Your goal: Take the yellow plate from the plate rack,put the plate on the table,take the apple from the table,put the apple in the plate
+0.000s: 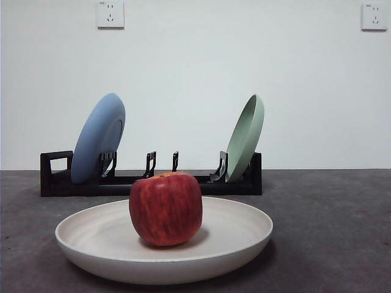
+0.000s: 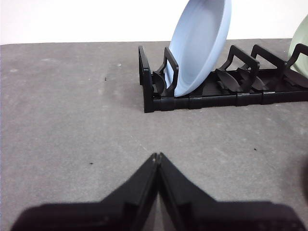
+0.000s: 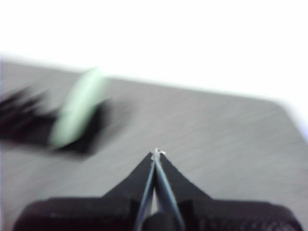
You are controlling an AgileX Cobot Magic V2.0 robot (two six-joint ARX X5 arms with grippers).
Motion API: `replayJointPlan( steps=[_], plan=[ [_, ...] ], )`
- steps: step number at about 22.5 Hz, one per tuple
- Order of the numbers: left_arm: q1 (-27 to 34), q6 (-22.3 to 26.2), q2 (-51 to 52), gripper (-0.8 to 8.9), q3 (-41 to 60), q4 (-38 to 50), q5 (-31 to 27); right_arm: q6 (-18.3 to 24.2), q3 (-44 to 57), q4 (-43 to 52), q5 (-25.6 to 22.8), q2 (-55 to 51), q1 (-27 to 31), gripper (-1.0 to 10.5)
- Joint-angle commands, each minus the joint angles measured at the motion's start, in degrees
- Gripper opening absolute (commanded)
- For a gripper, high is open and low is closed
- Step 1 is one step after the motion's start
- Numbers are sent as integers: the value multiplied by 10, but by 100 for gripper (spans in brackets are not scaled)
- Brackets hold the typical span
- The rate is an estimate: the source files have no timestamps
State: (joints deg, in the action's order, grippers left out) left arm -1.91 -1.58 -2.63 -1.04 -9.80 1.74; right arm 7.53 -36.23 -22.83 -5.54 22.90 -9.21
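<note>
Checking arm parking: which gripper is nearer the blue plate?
Left. The left gripper, jaws shut, sits over bare table just in front of the blue plate at the plate rack's handle end. The right gripper, shut, is high over the table, in front and to the right of the green plate at the far end.

Right wrist view's plate rack [image 3: 29, 122] and green plate [image 3: 77, 113] blurred.

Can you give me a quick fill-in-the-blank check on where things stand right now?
1. The apple sits in the ____ plate.
2. The plate rack holds ____ plates.
3. The blue plate stands at the rack end that has the loop ____.
4. The left gripper and the right gripper both have their jaws ____.

Missing words: yellow; two; handle; shut
</note>
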Motion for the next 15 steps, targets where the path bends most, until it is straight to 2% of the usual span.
replayJointPlan(
  steps=[1,4,8,15],
  plan=[
    [2,-5,0,-1,6,4,2,10,127,100,3,-65,47,1],
    [2,-5,0,-1,6,4,2,10,225,168,22,-134,83,1],
    [2,-5,0,-1,6,4,2,6,278,169,44,-179,102,0],
    [2,-5,0,-1,6,4,2,-43,341,169,58,-208,119,1]
  ],
)
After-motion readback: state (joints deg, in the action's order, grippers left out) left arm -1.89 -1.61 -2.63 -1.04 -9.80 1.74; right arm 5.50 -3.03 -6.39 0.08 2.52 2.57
